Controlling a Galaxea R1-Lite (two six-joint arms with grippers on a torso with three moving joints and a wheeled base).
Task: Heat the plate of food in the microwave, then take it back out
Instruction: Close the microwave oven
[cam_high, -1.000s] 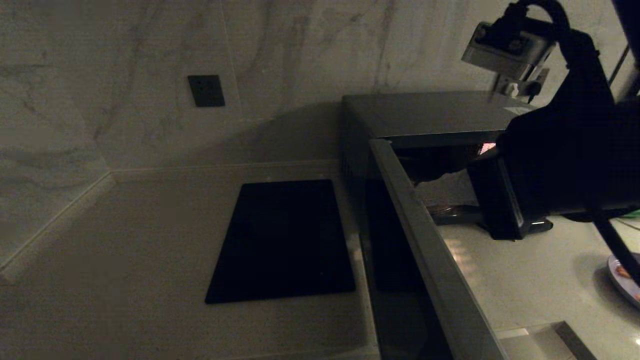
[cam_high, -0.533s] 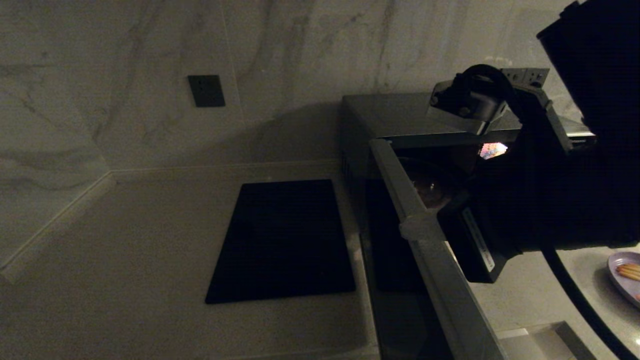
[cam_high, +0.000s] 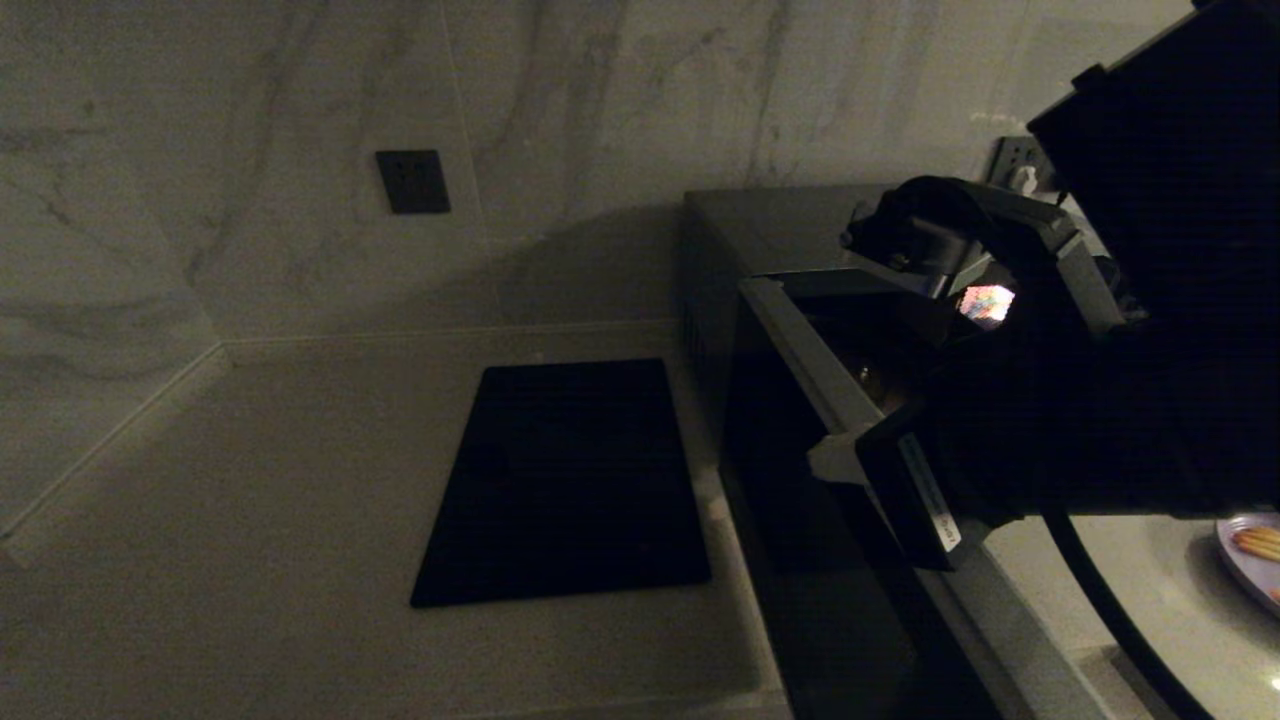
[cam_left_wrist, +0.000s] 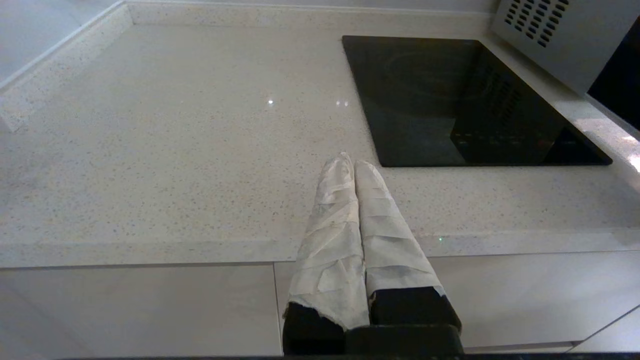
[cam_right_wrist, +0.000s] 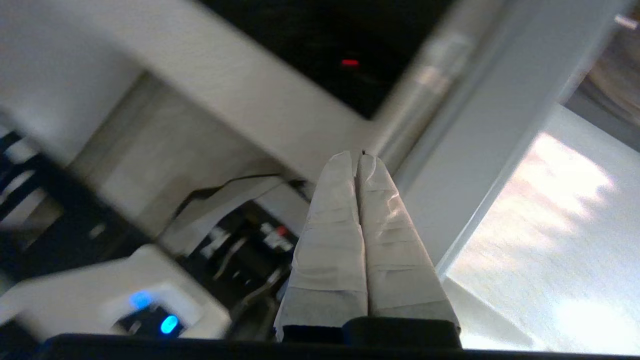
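The pale speckled table (cam_high: 250, 500) fills the left of the head view, with a small dark wall socket (cam_high: 412, 181) on the marble above it. The left tool (cam_left_wrist: 354, 162) shows only in its own wrist camera, hanging over the table's front edge with its white-wrapped fingers pressed together, gripping nothing. Just past it lies the flat black panel (cam_high: 565, 480), set in the table left of centre. To its right stands the microwave (cam_high: 770, 225), its door (cam_high: 800, 370) swung open toward the viewer. Right of centre, the right tool (cam_high: 830, 462) is at the door's edge, its taped fingers pressed together with nothing between them, the tips right against the door's silver strip; actual contact I cannot make out. At the lower right edge, the plate of food (cam_high: 1250, 560) sits on the table outside the microwave.
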